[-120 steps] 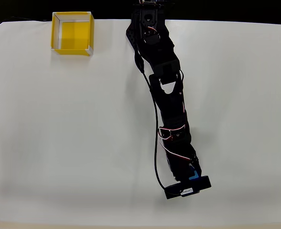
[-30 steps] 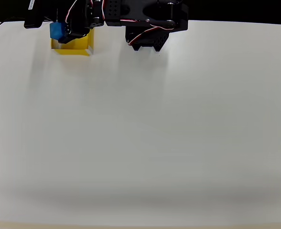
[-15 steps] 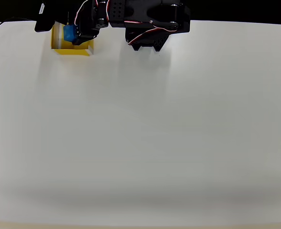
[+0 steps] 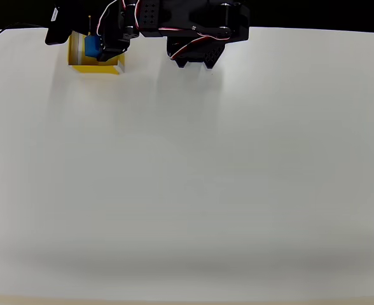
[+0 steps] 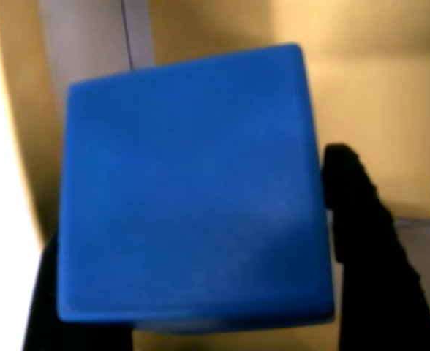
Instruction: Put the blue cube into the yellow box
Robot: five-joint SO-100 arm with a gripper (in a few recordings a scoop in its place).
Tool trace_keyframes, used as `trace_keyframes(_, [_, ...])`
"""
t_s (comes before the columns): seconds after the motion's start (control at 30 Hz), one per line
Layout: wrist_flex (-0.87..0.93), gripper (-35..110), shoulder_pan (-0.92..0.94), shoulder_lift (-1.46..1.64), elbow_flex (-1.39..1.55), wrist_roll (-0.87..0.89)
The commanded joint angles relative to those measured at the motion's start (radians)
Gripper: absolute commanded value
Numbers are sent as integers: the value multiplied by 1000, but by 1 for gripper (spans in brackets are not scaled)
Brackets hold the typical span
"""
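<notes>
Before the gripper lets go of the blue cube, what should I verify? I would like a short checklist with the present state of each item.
1. Blue cube held between the gripper fingers: ok, a black finger sits on each side in the wrist view.
2. Cube over the yellow box opening: ok in the overhead view.
3. Yellow floor behind the cube in the wrist view: ok.
4. Height of the cube above the floor: cannot tell.
5. Box inside free of other things: cannot tell, the arm and cube cover it.
</notes>
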Motion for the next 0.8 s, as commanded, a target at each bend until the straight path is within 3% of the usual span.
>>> trace_keyframes(0.0, [-54, 10, 31, -25, -69, -11])
trace_keyframes(0.27, [-101, 12, 34, -123, -110, -9])
trace_keyframes(0.5, [-104, 32, 38, -123, -110, -26])
trace_keyframes(0.63, [-86, 36, 38, -103, -106, -38])
trace_keyframes(0.77, [-83, 31, 38, -60, -107, -46])
